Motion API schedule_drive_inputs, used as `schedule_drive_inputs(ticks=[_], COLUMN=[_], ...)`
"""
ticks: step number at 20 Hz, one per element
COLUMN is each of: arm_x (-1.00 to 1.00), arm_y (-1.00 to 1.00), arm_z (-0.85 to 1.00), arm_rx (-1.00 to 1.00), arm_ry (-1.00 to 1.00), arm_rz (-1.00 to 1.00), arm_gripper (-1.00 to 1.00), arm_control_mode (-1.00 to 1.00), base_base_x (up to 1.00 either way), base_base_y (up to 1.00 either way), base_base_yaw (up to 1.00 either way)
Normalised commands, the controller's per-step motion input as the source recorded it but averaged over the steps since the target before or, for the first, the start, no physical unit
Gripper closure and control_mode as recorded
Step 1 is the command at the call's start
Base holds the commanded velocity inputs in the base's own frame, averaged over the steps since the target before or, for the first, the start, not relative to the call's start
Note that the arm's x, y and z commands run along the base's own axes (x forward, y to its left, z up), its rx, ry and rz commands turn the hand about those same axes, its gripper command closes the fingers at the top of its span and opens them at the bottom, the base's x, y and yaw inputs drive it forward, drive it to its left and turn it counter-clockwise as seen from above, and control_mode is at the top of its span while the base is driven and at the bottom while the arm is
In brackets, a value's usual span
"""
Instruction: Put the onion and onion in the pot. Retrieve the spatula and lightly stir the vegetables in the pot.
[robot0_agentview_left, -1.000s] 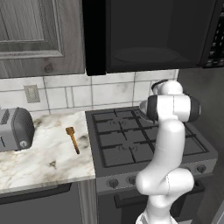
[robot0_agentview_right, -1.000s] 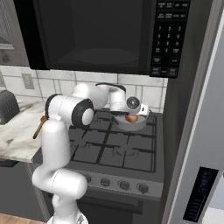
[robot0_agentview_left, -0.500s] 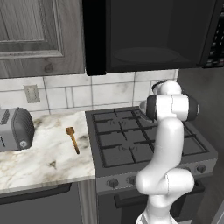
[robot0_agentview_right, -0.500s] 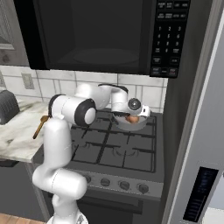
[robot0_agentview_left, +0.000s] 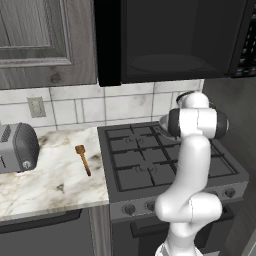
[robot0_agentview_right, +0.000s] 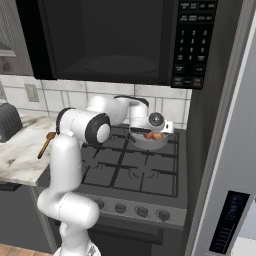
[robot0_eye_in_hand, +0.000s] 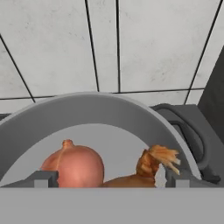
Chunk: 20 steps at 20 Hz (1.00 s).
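Left base view — marble counter (robot0_agentview_left: 50, 185) to the left, black gas stove (robot0_agentview_left: 165, 160) at centre. The spatula (robot0_agentview_left: 83, 159) lies flat on the counter near the stove's left edge, its long axis running roughly from 11 o'clock to 5 o'clock, head at the 11 o'clock end, handle toward 5 o'clock. A toaster (robot0_agentview_left: 17, 148) sits at the far left; a wall outlet (robot0_agentview_left: 36, 106) is on the tiles above it. No readable writing. The spatula and toaster lie where they did a second ago.

Right base view — the arm reaches over the back of the stove (robot0_agentview_right: 135, 172) to the pot (robot0_agentview_right: 150, 141), which sits on the rear right burner. Orange-red onions (robot0_agentview_right: 153, 135) show inside it, directly below the hand. The gripper (robot0_agentview_right: 154, 131) hangs just over the pot; its opening cannot be judged here. The microwave panel (robot0_agentview_right: 192, 42) carries white button legends, too small to read. The spatula (robot0_agentview_right: 46, 144) lies at 9 o'clock on the counter. Compared with a second ago, the hand has shifted slightly to the right above the pot.

Hand view — the pot's grey wall (robot0_eye_in_hand: 87, 109) curves before the white tile backsplash (robot0_eye_in_hand: 105, 43). One onion (robot0_eye_in_hand: 74, 165) rests at 7 o'clock, stem nub up; the second onion (robot0_eye_in_hand: 148, 168) lies at 5 o'clock, its frayed tip pointing toward 2 o'clock. The fingertips (robot0_eye_in_hand: 41, 178) stand wide apart with nothing gripped, an onion low between them.
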Motion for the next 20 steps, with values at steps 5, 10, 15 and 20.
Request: schedule_drive_inputs(ticks=[5, 10, 15, 20], arm_x=[-0.17, -0.02, 0.0, -0.02], arm_y=[0.01, 0.07, 0.15, 0.2], arm_z=[0.18, 0.19, 0.19, 0.12], arm_rx=[0.0, 0.0, 0.0, -0.01], arm_ry=[0.0, 0.01, 0.0, 0.0], arm_rz=[0.0, 0.0, 0.0, 0.0], arm_gripper=[-1.0, -1.0, -1.0, -1.0], arm_control_mode=[-1.0, -1.0, -1.0, -1.0], base_base_x=[0.0, 0.0, 0.0, 0.0], base_base_y=[0.0, 0.0, 0.0, 0.0], base_base_yaw=[0.0, 0.0, 0.0, 0.0])
